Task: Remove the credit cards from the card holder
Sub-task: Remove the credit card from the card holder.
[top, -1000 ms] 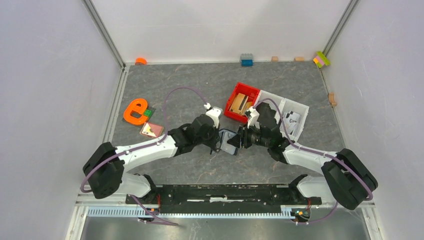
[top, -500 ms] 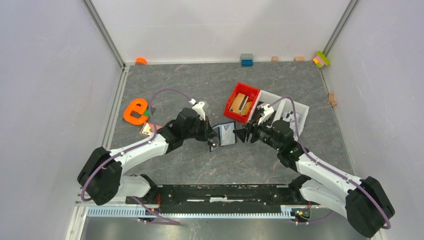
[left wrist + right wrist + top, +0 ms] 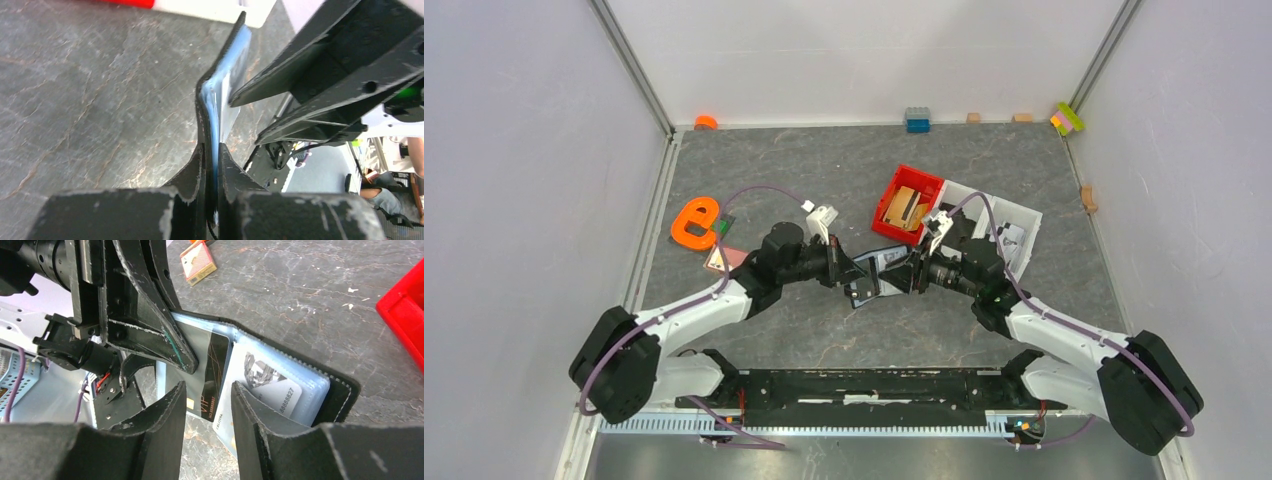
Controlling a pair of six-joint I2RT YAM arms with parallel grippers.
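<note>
Left gripper (image 3: pixel 211 150) clamps the open card holder (image 3: pixel 345 387) by its edge, just front-left of the red bin (image 3: pixel 886 226). Right gripper (image 3: pixel 206 390) is half parted at the credit cards (image 3: pixel 270 385), which sit in their sleeves. Contact unclear, as the fingers hide the card ends.

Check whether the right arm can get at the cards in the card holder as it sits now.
Probably yes: the left end effector pinches the card holder open, and the right end effector sits open right at the exposed cards, with nothing between.
</note>
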